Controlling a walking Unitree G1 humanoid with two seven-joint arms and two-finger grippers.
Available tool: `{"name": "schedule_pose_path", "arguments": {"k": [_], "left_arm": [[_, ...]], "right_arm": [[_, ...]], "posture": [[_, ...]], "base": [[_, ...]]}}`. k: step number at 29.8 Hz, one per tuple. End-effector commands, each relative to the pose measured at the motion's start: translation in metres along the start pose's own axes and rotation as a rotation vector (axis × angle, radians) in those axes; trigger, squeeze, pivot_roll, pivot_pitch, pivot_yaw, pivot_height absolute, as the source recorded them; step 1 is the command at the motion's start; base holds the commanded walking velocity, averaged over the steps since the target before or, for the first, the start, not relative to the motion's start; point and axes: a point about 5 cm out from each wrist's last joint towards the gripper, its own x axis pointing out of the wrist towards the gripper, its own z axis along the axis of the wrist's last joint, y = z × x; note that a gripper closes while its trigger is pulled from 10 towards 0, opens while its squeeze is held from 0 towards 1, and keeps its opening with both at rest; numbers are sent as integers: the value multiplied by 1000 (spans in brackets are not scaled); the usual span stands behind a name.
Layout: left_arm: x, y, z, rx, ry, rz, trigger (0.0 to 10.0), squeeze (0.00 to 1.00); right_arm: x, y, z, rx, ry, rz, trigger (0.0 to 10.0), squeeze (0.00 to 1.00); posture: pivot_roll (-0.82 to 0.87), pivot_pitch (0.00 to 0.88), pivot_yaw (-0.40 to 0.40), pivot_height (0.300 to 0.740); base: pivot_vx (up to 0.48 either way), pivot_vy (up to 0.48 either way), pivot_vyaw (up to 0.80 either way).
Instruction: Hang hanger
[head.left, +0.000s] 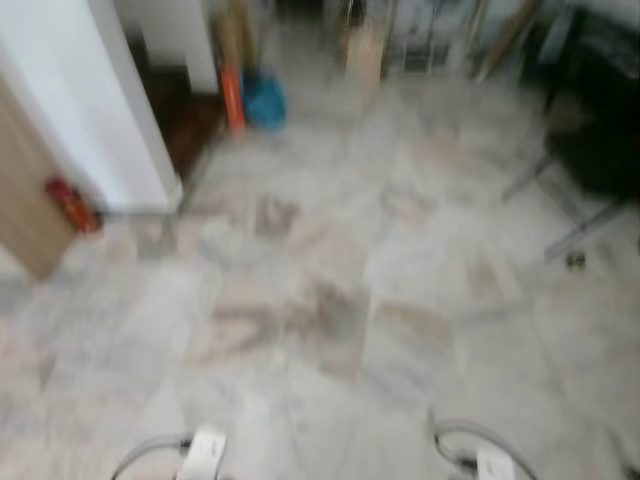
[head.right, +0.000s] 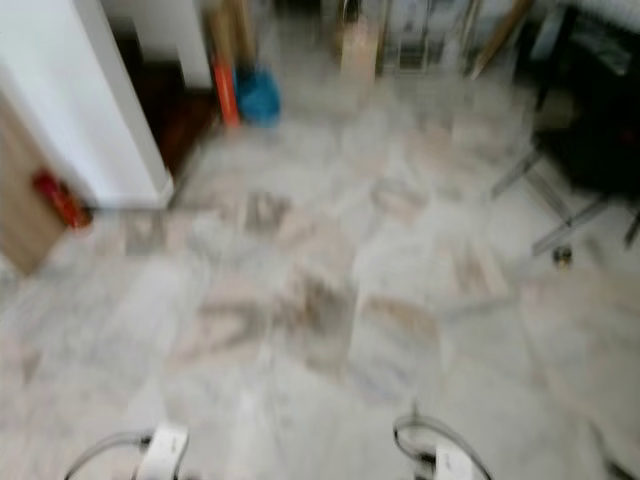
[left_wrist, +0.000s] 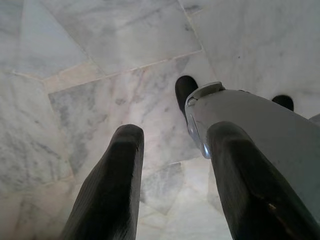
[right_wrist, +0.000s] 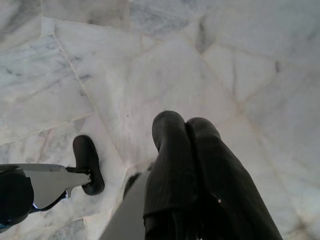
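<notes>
Both head views are blurred and look down on a marble floor (head.left: 330, 300). My two arms hang low at the picture's bottom edge, the left arm (head.left: 203, 452) and the right arm (head.left: 492, 463). My left gripper (left_wrist: 177, 132) points down at the floor, open, with nothing between its black fingers (left_wrist: 120, 170). My own silver leg (left_wrist: 250, 130) and black foot (left_wrist: 185, 90) show beside it. My right gripper (right_wrist: 186, 122) also hangs over the floor, its two fingers pressed together and holding nothing.
A white wall corner (head.left: 110, 110) and a wooden panel (head.left: 25, 200) with a red thing (head.left: 72, 205) stand at the left. Orange (head.left: 232, 95) and blue (head.left: 264, 100) items sit at the back. A dark piece of furniture with metal legs (head.left: 590, 150) is at the right.
</notes>
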Motion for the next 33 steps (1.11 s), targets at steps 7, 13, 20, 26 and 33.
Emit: {"name": "schedule_pose_path", "arguments": {"k": [7, 13, 20, 26, 33], "left_arm": [[-1, 0, -6, 15, 21, -3, 10000, 0], [-1, 0, -6, 15, 24, -2, 10000, 0], [-1, 0, -9, 15, 32, -1, 10000, 0], [-2, 1, -13, 16, 42, 1, 10000, 0], [-2, -1, -17, 19, 49, -2, 10000, 0]], "right_arm": [[-3, -6, -8, 2, 25, -15, 10000, 0], [-3, -8, -7, 6, 20, -18, 10000, 0], [-3, -8, -6, 6, 20, -18, 10000, 0], [-3, -9, -6, 9, 18, -20, 10000, 0], [-3, -11, -7, 8, 19, -23, 10000, 0]], "posture": [[-2, 0, 15, 740], [-2, 0, 15, 740], [-2, 0, 15, 740], [-1, 0, 16, 740], [1, 0, 14, 740]], "base": [[-289, 0, 0], [-297, 0, 0], [-296, 0, 0], [-296, 0, 0], [-297, 0, 0]]}}
